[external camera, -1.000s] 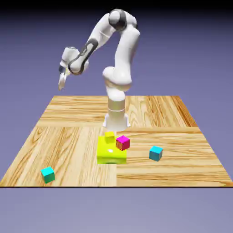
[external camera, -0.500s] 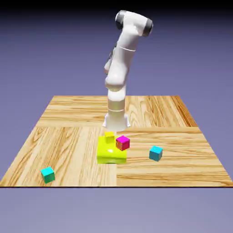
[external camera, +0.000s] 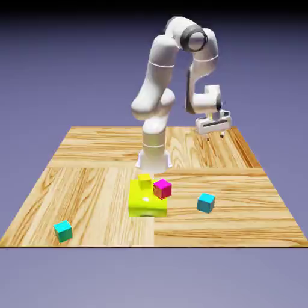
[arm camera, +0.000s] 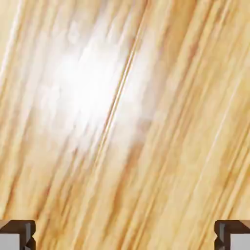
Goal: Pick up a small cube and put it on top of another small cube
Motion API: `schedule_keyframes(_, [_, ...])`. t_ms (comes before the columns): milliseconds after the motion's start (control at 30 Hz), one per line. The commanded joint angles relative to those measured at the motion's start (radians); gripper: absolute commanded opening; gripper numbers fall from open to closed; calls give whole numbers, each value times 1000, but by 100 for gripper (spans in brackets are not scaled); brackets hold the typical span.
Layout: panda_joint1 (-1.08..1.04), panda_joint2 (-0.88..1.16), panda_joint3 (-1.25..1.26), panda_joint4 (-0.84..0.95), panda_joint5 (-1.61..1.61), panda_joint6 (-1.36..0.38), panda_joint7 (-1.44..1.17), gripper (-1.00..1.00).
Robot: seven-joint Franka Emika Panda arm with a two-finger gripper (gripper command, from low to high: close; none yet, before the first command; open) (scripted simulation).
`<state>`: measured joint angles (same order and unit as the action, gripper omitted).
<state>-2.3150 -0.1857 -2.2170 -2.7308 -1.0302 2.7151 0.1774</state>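
Stacking looks unstarted from where I stand. Exterior view: blue cube (external camera: 206, 203), the one to pick up as I read the task, sits on the wooden surface (external camera: 108, 198), right of the yellow-green block (external camera: 148, 210) and apart from it. Nothing on top of it, nothing under it but wood. Hand (external camera: 215, 138) hangs in the air over the far part of the surface, on the exterior view's right, fingers pointing down and apart, nothing between them. Arm (external camera: 161, 65) is bent over on that same side. Other candidates for the base: magenta cube (external camera: 162, 189) by the block's right side (can't tell whether it rests on the block or just overlaps it in view), turquoise cube (external camera: 63, 231) alone near the front left. Small yellow cube (external camera: 144, 181) shows at the block's far side; can't say if it's on top or behind. Which one is meant as the base, task line doesn't say.

Hand view: wood grain with a bright glare patch, fingertips at the two bottom corners, spread wide, no cube between them. No cube anywhere in that view, so the hand isn't lined up on one.

Tally, my judgement: zero done. Left: get over the blue cube, lower, grip, lift, carry, set on the base cube, release. Cube sits slightly turned (worth matching the wrist angle), otherwise the fingers could clip a corner and nudge it.
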Motion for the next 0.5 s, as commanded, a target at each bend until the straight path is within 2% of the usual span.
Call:
schedule_keyframes(0, [-36, 6, -35, 1, -16, -5, -9, 0])
schedule_keyframes(467, [-544, 90, -518, 19, -241, -75, -132, 0])
